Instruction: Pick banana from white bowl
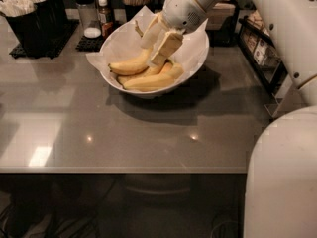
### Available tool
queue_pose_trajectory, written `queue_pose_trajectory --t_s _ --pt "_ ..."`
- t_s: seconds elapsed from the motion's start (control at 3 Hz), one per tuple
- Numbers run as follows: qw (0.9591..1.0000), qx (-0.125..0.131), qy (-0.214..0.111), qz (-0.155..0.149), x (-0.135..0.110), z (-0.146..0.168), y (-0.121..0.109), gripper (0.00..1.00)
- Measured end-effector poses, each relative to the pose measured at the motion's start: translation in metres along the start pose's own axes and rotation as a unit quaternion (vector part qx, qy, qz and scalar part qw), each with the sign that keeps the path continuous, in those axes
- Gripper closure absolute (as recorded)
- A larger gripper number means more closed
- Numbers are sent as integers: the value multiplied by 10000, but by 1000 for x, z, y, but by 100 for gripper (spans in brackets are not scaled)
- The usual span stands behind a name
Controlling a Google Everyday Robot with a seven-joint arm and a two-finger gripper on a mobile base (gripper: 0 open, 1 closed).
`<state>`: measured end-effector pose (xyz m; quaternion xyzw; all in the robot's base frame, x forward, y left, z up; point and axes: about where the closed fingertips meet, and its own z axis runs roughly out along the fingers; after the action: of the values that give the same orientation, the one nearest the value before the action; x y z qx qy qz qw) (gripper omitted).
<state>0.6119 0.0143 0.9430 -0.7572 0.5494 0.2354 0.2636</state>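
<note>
Banana [148,82]: laid lengthwise in the white bowl [195,58] near the tabletop's far edge, nearest the front edge among the other bananas [130,66], just frontward of the gripper [151,54], whose fingers are held spread.

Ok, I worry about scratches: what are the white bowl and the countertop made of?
The white bowl looks like glazed ceramic or hard plastic, smooth and opaque; crinkled paper lines it. The countertop is grey and glossy with light glints, likely laminate or polished stone. The claw hangs open inside the bowl, over the bananas.
</note>
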Motion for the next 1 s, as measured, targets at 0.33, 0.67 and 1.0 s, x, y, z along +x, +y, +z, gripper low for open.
queue_pose_trajectory --t_s 0.33,0.67,1.0 --pt "9997 -82 -33 231 13 6 19 44" --pt "9993 -127 88 328 23 17 28 45" --pt "9994 -56 244 238 28 25 24 45"
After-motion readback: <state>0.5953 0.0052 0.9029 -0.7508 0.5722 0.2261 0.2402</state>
